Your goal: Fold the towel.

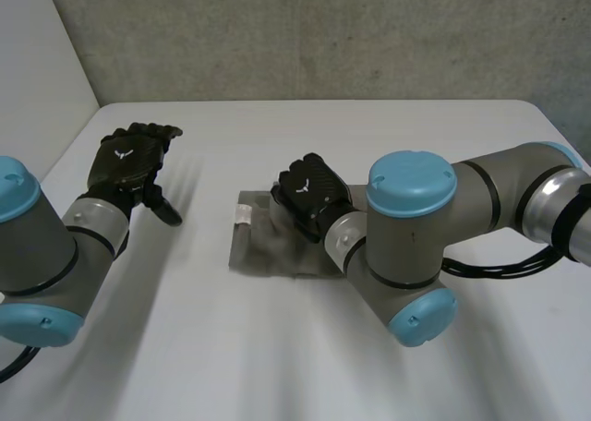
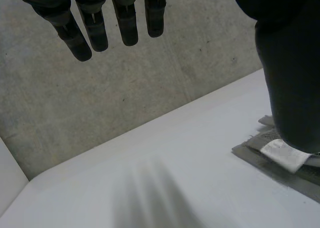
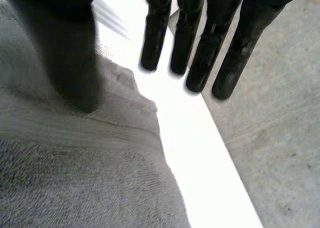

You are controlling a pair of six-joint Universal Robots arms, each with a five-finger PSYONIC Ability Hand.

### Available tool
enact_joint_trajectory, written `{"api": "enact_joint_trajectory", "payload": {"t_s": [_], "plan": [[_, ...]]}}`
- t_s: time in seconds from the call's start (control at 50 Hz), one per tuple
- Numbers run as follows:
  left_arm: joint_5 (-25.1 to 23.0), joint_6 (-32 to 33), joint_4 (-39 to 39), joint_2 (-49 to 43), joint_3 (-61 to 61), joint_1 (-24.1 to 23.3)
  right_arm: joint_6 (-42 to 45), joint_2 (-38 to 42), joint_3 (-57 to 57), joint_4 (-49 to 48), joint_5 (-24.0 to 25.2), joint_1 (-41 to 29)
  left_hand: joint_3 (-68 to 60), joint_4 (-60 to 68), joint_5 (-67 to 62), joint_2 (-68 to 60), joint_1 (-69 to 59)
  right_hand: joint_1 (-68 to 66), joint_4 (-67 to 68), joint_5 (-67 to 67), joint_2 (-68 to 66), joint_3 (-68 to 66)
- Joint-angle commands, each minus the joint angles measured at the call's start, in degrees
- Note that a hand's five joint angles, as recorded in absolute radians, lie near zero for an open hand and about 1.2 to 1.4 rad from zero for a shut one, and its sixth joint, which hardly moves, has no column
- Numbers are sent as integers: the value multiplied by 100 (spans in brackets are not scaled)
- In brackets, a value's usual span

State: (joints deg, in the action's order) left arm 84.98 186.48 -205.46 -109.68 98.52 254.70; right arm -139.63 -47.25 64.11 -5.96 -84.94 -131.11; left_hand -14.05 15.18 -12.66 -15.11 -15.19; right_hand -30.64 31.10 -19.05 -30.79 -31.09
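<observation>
Right hand: your right hand is over the far edge of the towel, back of the hand up, open and holding nothing.
Right fingers: seen from the right wrist, its fingers run straight out past the towel's edge, over bare table. No cloth is caught between them.
Right thumb: the thumb points down with its tip at the cloth. You cannot tell whether it presses on it.
Left hand: your left hand is raised over the table's left side, well apart from the towel. Its fingers are straight and slightly spread, its thumb stands off to the side, and it is empty.
Towel: it is grey and lies folded into a rough rectangle in the middle of the white table. It is rumpled where your right hand is and flatter toward the near edge.
Label: a small white label sits at the towel's far corner on the side toward your left hand. In the left wrist view it lies just beside that hand's thumb.
Right arm: the right arm reaches in across the towel's near right corner and hides it.
Wall: a grey concrete wall rises behind the table's far edge.
</observation>
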Motion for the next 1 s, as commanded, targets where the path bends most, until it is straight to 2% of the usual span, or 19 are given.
{"api": "enact_joint_trajectory", "payload": {"t_s": [0.02, 0.14, 0.32, 0.36, 0.42, 0.46, 0.48, 0.52, 0.54, 0.56, 0.72, 0.76, 0.8, 0.82, 0.86, 0.88, 0.92, 1.0], "plan": [[-17, 3, -135, -1, 79, -8, -703, -722, 625, 60, -321, 602, 333, -446, 1194, 439, 448, 2064, -2110, 1905, 2079, 2109], [-25, 3, -135, -1, 115, -140, -1276, -1426, 1821, -20, -199, 1368, 266, -379, 1127, 371, 380, 2064, -2110, 1905, 2079, 2109], [-25, 64, -135, -54, 106, -694, -1268, -1515, 2843, -371, 118, 1993, 114, -227, 976, 220, 229, 2064, -2110, 1905, 2079, 2109], [-17, 221, -135, -71, 115, -886, -1260, -1463, 3018, -590, 126, 2142, 114, -227, 976, 220, 229, 920, -966, 761, 935, 964], [-8, 337, -135, -80, 123, -948, -1259, -1436, 3072, -688, 135, 2187, 131, -244, 992, 237, 246, 205, -251, 47, 220, 250], [-8, 547, -152, -98, 167, -984, -1259, -1332, 3098, -898, 135, 2265, 181, -294, 1043, 287, 296, -1452, 1406, -1611, -1437, -1407], [-8, 548, -152, -98, 167, -984, -1259, -1331, 3098, -899, 135, 2266, 182, -295, 1043, 287, 296, -1460, 1414, -1619, -1445, -1415], [1, 653, -196, -98, 202, -992, -1216, -1112, 3020, -951, 92, 2371, 198, -312, 1060, 304, 313, -4035, 3989, -4194, -4020, -3990], [1, 653, -196, -98, 202, -992, -1215, -1111, 3019, -951, 91, 2371, 198, -312, 1060, 304, 313, -4051, 4004, -4209, -4035, -4006], [1, 653, -222, -98, 220, -984, -1146, -1076, 2993, -960, 39, 2432, 198, -312, 1060, 304, 313, -4927, 4881, -5086, -4912, -4882], [-8, 627, -214, 16, 159, -966, -530, -1463, 2668, -890, -49, 2398, 299, -412, 1160, 405, 413, -4936, 4890, -5095, -4921, -4891], [1, 600, -187, 34, 88, -948, -433, -1559, 2571, -872, -14, 2301, 316, -429, 1177, 422, 431, -4936, 4890, -5095, -4921, -4891], [10, 583, -144, 191, -78, -931, -302, -1568, 2230, -846, 73, 1707, 316, -429, 1177, 422, 431, -4936, 4890, -5095, -4921, -4891], [10, 583, -143, 192, -79, -931, -301, -1568, 2228, -846, 74, 1703, 316, -429, 1177, 422, 431, -4936, 4890, -5095, -4921, -4891], [18, 565, -117, 367, -245, -913, -258, -1472, 1738, -776, 222, 951, 316, -429, 1177, 422, 431, -4936, 4890, -5095, -4921, -4891], [18, 565, -117, 368, -246, -913, -257, -1471, 1736, -775, 223, 947, 316, -429, 1177, 422, 431, -4936, 4890, -5095, -4921, -4891], [27, 478, -73, 473, -412, -870, -249, -1166, 1307, -618, 459, 361, 316, -429, 1177, 422, 431, -4936, 4890, -5095, -4921, -4891], [45, 329, -29, 535, -544, -747, -240, -724, 848, -371, 663, -90, 316, -429, 1177, 422, 431, -4936, 4890, -5095, -4921, -4891]]}}
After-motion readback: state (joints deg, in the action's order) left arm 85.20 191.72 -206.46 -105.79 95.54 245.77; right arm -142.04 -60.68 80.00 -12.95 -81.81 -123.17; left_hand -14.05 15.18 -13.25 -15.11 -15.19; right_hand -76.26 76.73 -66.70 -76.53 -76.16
